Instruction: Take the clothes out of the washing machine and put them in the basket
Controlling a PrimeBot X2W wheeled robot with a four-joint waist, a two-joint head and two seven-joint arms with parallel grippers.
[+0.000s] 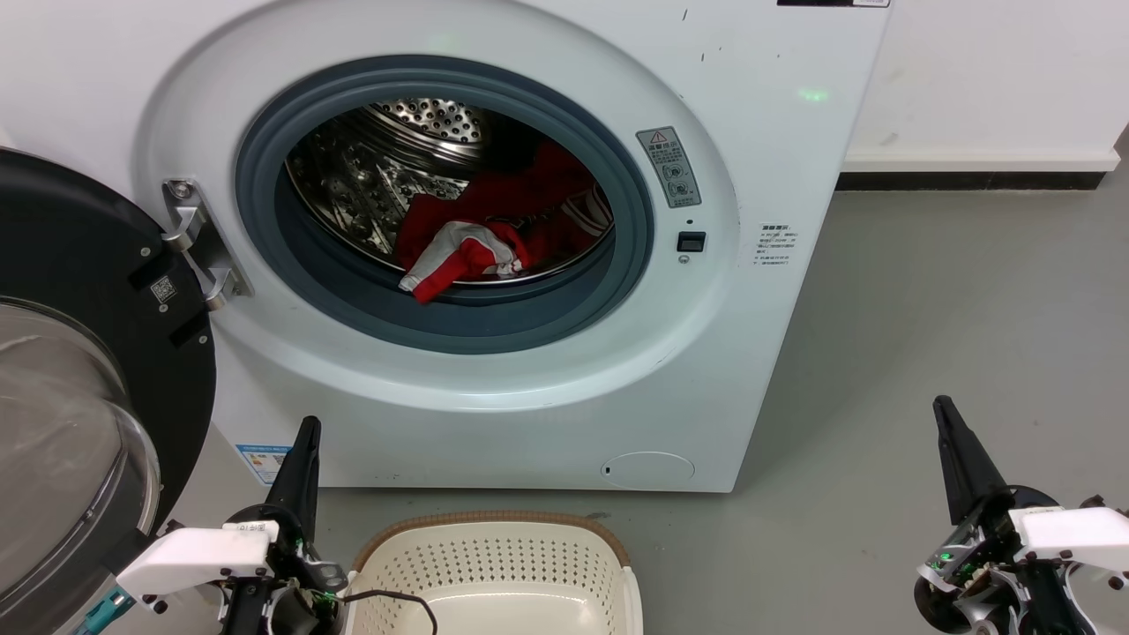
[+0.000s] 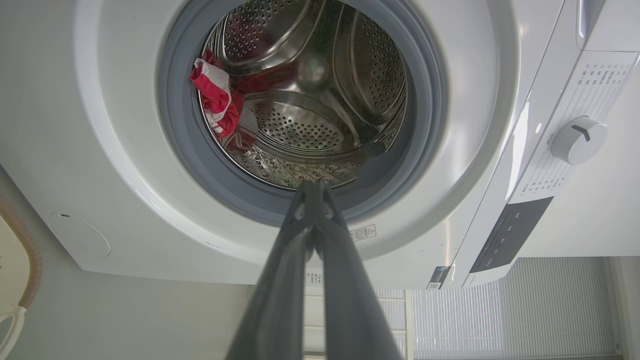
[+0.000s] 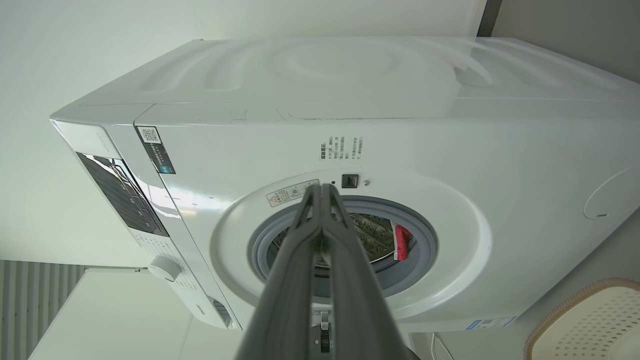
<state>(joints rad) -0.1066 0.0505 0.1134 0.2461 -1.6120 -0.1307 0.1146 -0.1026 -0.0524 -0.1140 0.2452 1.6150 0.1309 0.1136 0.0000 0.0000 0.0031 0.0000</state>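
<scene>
Perforated cream basket (image 1: pixel 494 557) stands before steel drum (image 1: pixel 366 181) holding rumpled clothes (image 1: pixel 498 216).

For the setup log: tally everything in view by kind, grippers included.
washing machine: 1
basket: 1
clothes, one heap, garments uncountable: 1
grippers, left gripper and right gripper: 2
Total: 5

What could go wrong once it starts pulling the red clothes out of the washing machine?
Both the left gripper and right gripper are shut; reaching in like that would likely push the clothes deeper. One end lies over the grey gasket and may snag there. The open door stands close beside the left gripper, so a swing could strike it.
</scene>
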